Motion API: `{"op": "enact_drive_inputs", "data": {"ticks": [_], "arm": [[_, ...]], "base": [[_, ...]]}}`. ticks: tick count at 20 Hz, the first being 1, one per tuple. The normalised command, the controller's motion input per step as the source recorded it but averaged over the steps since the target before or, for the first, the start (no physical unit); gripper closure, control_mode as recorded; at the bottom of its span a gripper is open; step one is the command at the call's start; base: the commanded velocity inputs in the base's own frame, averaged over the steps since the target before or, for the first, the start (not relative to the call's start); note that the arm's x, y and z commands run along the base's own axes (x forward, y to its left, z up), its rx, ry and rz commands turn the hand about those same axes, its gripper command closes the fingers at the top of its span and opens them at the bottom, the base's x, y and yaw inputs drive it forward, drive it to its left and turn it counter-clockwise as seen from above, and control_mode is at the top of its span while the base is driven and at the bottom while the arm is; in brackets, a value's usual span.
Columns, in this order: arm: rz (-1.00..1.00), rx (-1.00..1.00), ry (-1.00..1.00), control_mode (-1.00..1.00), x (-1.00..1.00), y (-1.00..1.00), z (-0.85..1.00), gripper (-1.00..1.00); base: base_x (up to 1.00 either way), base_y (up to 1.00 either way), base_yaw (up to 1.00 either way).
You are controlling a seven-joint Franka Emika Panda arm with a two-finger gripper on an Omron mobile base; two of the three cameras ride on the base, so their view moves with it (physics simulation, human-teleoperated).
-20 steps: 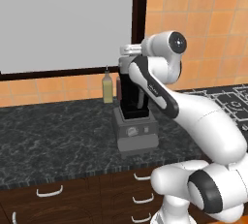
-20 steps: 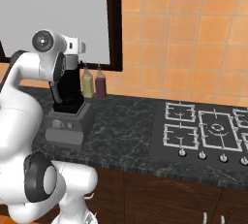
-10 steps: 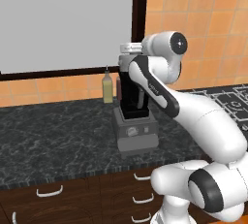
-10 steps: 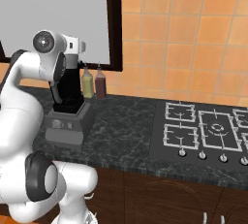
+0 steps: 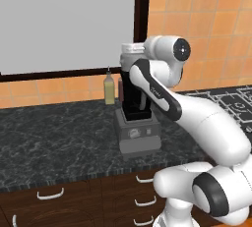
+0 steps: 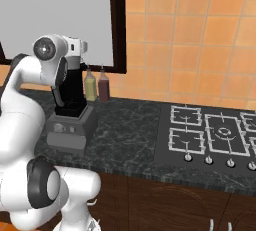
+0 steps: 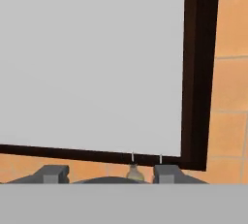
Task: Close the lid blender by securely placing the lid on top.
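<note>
On the worktop [image 5: 54,137] your pincer [image 7: 109,173] sits atop the blender [image 5: 135,105], grip state unclear; the lid [image 5: 132,48] looks light, rigid, best pinched by its rim.

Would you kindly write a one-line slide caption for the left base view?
White arm reaching over the blender on the dark counter, a yellow bottle behind it by the window.

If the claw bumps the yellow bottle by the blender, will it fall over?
Probably, yes. The yellow bottle is tall and slim with a narrow neck, so a push near its top would likely tip it. It stands right beside a dark red bottle, which might stop it or fall too. Once down, its squarish body would likely lie still on the counter.
</note>
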Motion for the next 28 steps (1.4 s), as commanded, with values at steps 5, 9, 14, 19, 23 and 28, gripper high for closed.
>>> {"op": "enact_drive_inputs", "data": {"ticks": [5, 9, 14, 19, 23, 28], "arm": [[0.0, 0.0, -0.12, -1.0, 0.0, -0.09, 0.0, 1.0], [0.0, 0.0, -0.1, -1.0, -0.11, -0.19, -0.18, 1.0], [0.0, -0.04, 0.0, -1.0, -0.3, -0.26, -0.34, 1.0], [0.0, -0.13, 0.14, -1.0, -0.3, -0.09, -0.45, 1.0], [0.0, -0.1, 0.17, -1.0, -0.31, 0.0, -0.35, 1.0], [0.0, -0.02, 0.03, -1.0, -0.58, -0.06, 0.15, -1.0]], "base": [[0.0, 0.0, 0.0], [0.0, 0.0, 0.0], [0.0, 0.0, 0.0], [0.0, 0.0, 0.0], [0.0, 0.0, 0.0], [0.0, 0.0, 0.0]]}}
